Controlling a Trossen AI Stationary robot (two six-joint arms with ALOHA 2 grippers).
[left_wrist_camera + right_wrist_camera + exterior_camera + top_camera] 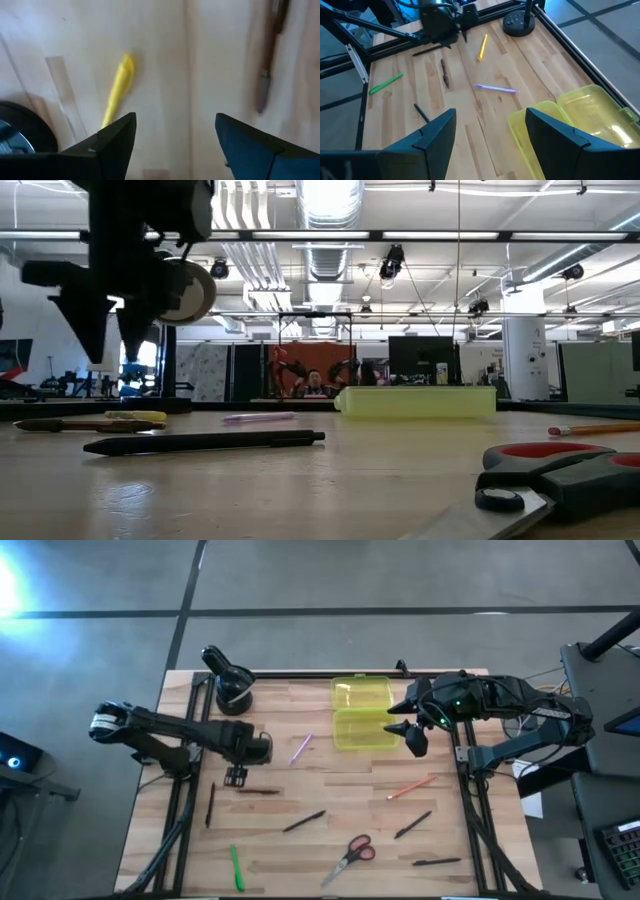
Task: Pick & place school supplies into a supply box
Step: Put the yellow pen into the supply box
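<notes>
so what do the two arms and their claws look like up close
Both arms are dark, near-black jointed links. The left arm has a pale grey-white band at its outer joint. The right arm shows a small green light and trailing cables. The left claw and right claw each have two dark wedge-shaped fingers tapering to points.

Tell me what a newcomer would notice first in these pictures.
Probably the yellow-green supply box, lying open with nothing visible inside at the table's far edge, beside the open right gripper. Next, the pens and pencils and the red-handled scissors scattered across the wood, with the open left gripper over them.
</notes>
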